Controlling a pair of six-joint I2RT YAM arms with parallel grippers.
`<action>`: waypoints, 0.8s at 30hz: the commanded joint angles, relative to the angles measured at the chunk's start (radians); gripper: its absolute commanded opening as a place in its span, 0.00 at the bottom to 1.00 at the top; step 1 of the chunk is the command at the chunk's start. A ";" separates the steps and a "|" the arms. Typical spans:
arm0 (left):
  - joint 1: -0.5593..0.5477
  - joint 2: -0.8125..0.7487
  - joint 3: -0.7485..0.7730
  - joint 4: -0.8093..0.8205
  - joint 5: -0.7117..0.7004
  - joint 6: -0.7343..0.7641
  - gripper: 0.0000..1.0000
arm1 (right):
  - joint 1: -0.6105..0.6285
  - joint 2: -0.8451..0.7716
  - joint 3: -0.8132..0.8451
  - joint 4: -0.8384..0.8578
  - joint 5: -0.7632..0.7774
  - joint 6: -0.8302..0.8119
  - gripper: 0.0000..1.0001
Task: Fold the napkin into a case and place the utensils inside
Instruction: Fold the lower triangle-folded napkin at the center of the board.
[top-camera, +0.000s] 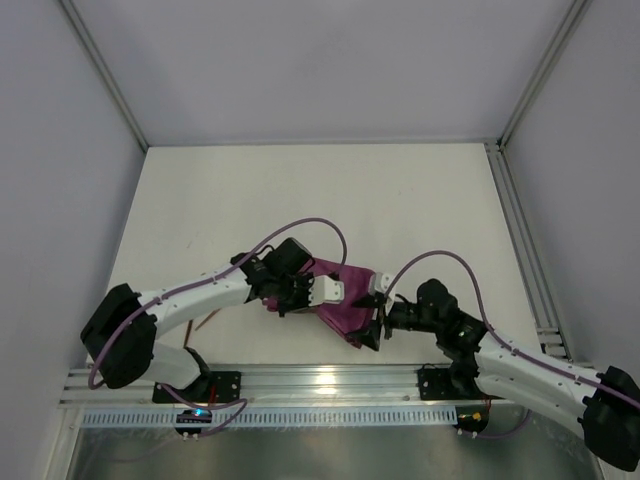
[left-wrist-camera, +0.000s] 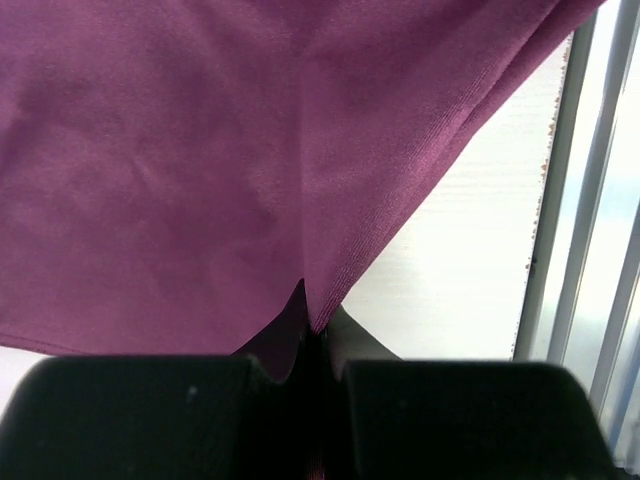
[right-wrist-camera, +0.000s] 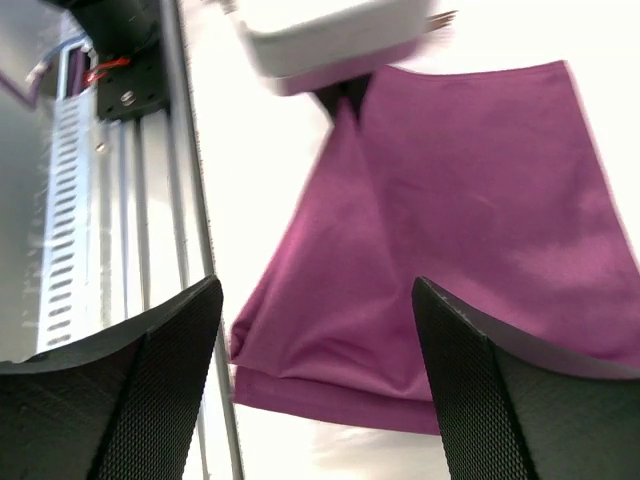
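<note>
The plum-purple napkin (top-camera: 348, 310) lies folded in layers on the white table between my two grippers, near the front edge. My left gripper (top-camera: 345, 292) is shut on a raised fold of the napkin (left-wrist-camera: 200, 150), and its dark fingertips (left-wrist-camera: 292, 320) pinch the cloth to a point. My right gripper (top-camera: 373, 320) stands open at the napkin's (right-wrist-camera: 450, 200) right end, with nothing between its fingers (right-wrist-camera: 170, 360). A slim copper utensil (top-camera: 205, 322) shows partly beside the left arm. No finished case is seen.
An aluminium rail (top-camera: 320, 380) runs along the table's near edge, close in front of the napkin, and shows as the rail (right-wrist-camera: 130, 200) in the right wrist view. Grey walls enclose the table. The left gripper's white body (right-wrist-camera: 330, 35) hangs above the napkin.
</note>
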 joint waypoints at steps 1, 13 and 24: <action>0.001 0.012 0.043 -0.052 0.057 0.028 0.00 | 0.134 -0.011 -0.006 0.027 0.126 -0.138 0.81; 0.007 0.012 0.049 -0.063 0.057 0.037 0.00 | 0.398 0.154 0.034 0.016 0.527 -0.166 0.93; 0.010 0.010 0.042 -0.080 0.063 0.046 0.00 | 0.549 0.345 0.015 0.205 0.861 -0.059 0.72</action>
